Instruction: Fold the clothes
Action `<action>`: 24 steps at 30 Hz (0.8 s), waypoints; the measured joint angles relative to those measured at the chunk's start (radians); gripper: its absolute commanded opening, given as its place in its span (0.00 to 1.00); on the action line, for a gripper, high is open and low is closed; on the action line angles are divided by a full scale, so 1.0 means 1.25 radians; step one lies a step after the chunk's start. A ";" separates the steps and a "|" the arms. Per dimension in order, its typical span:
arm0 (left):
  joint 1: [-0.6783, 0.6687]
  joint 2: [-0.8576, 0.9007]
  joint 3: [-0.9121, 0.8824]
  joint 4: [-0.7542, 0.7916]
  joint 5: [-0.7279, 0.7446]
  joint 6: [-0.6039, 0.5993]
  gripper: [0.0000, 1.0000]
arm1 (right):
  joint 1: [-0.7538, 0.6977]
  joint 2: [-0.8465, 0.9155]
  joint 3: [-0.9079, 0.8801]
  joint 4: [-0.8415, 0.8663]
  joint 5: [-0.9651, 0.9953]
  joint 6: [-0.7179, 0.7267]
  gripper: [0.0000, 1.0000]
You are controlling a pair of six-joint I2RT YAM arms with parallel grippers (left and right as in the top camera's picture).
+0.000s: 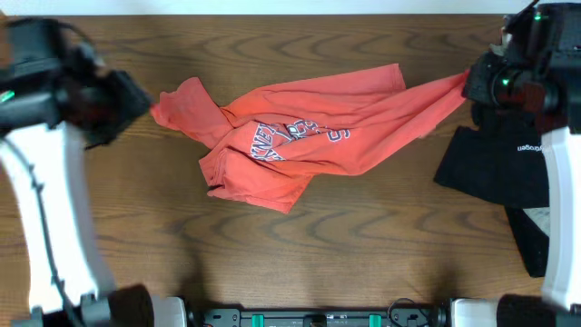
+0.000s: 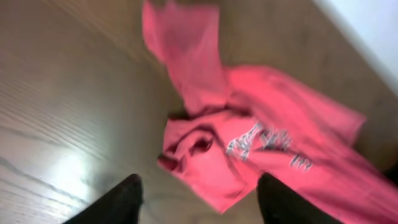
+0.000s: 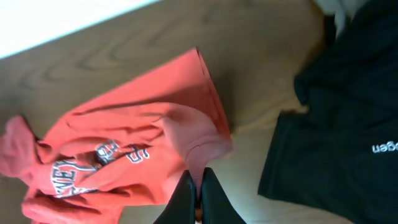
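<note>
The coral-red T-shirt (image 1: 309,136) lies crumpled on the table's middle, lettering up, one end stretched to the right. My right gripper (image 1: 474,86) is shut on that stretched end and holds it raised; in the right wrist view (image 3: 198,186) the cloth (image 3: 193,146) runs between the fingers. My left gripper (image 2: 199,196) is open and empty, hovering just left of the shirt (image 2: 249,143); in the overhead view it is visible at the upper left. A black tee with a small white logo (image 1: 504,163) lies at the right, also in the right wrist view (image 3: 336,124).
The wooden table's far edge (image 1: 272,16) runs close behind the shirt. A pale cloth (image 3: 336,12) peeks out beyond the black tee. The arm bases stand at the front corners.
</note>
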 measured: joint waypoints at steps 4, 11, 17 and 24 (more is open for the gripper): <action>-0.081 0.078 -0.085 0.045 0.004 0.013 0.64 | 0.000 0.014 0.000 -0.004 0.001 0.000 0.01; -0.185 0.244 -0.169 0.084 0.011 0.017 0.64 | 0.000 0.014 0.000 -0.005 0.002 -0.002 0.01; -0.246 0.343 -0.172 0.106 0.011 0.017 0.64 | 0.000 0.014 0.000 -0.010 0.004 -0.003 0.01; -0.285 0.392 -0.172 0.128 0.011 0.016 0.56 | 0.000 0.014 0.000 -0.014 0.004 -0.005 0.02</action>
